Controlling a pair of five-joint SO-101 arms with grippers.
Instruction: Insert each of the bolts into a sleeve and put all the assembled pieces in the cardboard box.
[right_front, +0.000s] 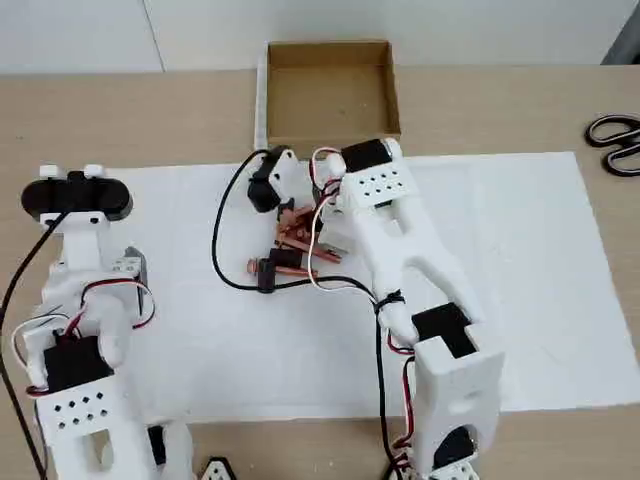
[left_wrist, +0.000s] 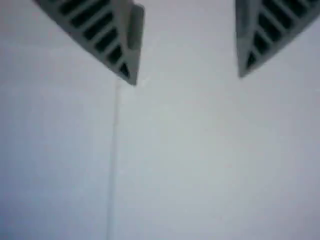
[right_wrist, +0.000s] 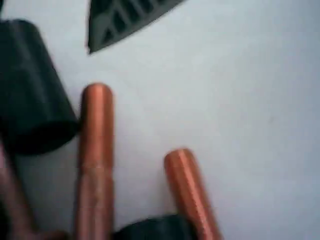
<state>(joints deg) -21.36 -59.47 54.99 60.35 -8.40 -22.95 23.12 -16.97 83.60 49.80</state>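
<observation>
Left claw (left_wrist: 186, 77) gapes empty; right claw (right_front: 303, 216) over copper bolts (right_wrist: 95, 150), grip unclear.

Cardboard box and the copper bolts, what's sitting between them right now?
In the high view, the right gripper sits over the white sheet between the cardboard box and the copper bolts.

Heaped copper bolts (right_front: 302, 233); apparently black sleeves (right_wrist: 30, 85)

Robotics lab or hobby workbench: wood counter (right_front: 520, 110) against a plain white wall (right_front: 80, 30), white sheet (right_front: 520, 280) as work mat, left arm (right_front: 85, 330) and right arm (right_front: 410, 260) with bare wiring (right_front: 225, 230), scissors (right_front: 615, 143), box (right_front: 330, 90).
</observation>
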